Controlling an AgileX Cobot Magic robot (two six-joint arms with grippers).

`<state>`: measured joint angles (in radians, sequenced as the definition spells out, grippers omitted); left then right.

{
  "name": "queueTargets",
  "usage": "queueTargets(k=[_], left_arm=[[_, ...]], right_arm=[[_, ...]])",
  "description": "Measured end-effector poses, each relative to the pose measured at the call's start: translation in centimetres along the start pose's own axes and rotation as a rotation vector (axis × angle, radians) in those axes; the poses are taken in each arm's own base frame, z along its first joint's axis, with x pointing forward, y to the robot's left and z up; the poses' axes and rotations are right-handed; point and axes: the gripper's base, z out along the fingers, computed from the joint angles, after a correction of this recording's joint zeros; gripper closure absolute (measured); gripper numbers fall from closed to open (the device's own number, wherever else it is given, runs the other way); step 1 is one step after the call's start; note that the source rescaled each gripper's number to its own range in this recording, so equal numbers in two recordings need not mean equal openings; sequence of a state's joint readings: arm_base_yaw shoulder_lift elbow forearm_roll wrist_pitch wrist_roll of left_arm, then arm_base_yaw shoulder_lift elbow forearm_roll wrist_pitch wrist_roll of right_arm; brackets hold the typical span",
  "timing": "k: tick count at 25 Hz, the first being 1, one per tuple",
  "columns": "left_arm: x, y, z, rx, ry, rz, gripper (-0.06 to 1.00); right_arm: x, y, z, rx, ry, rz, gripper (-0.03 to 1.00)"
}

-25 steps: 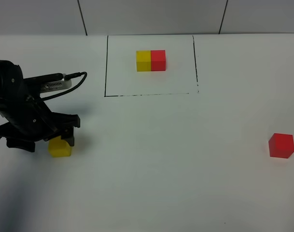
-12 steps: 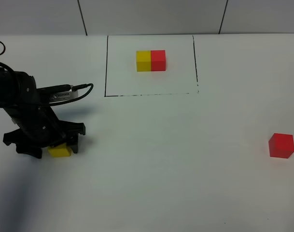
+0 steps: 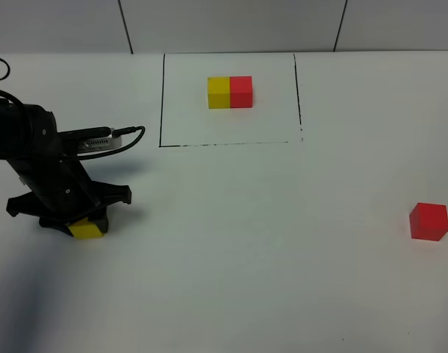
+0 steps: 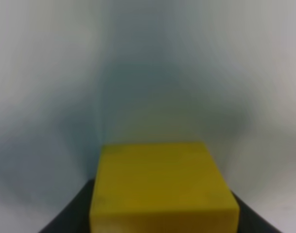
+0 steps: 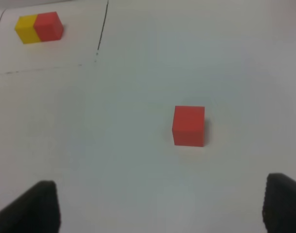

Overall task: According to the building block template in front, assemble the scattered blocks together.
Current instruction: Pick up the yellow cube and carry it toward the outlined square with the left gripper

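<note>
The template (image 3: 229, 92) is a yellow and a red cube joined as one bar, inside a black drawn rectangle (image 3: 162, 103) at the far middle; it also shows in the right wrist view (image 5: 39, 27). The loose yellow cube (image 3: 87, 229) sits on the table at the left and fills the lower part of the left wrist view (image 4: 162, 189). My left gripper (image 3: 82, 223) is down over it, with dark fingers (image 4: 65, 218) close against both its sides. The loose red cube (image 3: 429, 221) sits alone at the right (image 5: 188, 125). My right gripper (image 5: 162, 194) is open and hangs short of it.
The white table (image 3: 268, 243) is bare between the two loose cubes. A grey wall (image 3: 231, 22) runs along the far edge. The left arm's cable (image 3: 113, 136) loops toward the rectangle's left line.
My left gripper came down over the yellow cube and its fingers drew in against it. The red cube and the template have not moved.
</note>
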<state>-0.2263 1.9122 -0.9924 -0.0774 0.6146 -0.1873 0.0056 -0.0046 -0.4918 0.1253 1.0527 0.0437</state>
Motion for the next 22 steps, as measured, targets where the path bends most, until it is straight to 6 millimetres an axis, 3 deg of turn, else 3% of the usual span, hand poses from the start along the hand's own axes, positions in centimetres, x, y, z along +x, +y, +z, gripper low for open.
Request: queueTargets(k=[6, 11, 16, 22], left_arm=[[-2.1, -2.0, -2.7, 0.005, -0.024, 0.432, 0.94], [-3.7, -6.3, -4.4, 0.004, -0.066, 0.912, 0.94], [-5.0, -11.2, -3.7, 0.014, -0.001, 1.246, 0.94], [-6.3, -16.3, -3.0, -0.057, -0.022, 1.438, 0.94]], right_arm=[[0.0, 0.0, 0.0, -0.001, 0.000, 0.000, 0.21], [0.0, 0.1, 0.0, -0.008, 0.000, 0.005, 0.21], [0.0, 0.1, 0.0, -0.010, 0.000, 0.007, 0.21], [0.0, 0.1, 0.0, -0.011, 0.001, 0.007, 0.21]])
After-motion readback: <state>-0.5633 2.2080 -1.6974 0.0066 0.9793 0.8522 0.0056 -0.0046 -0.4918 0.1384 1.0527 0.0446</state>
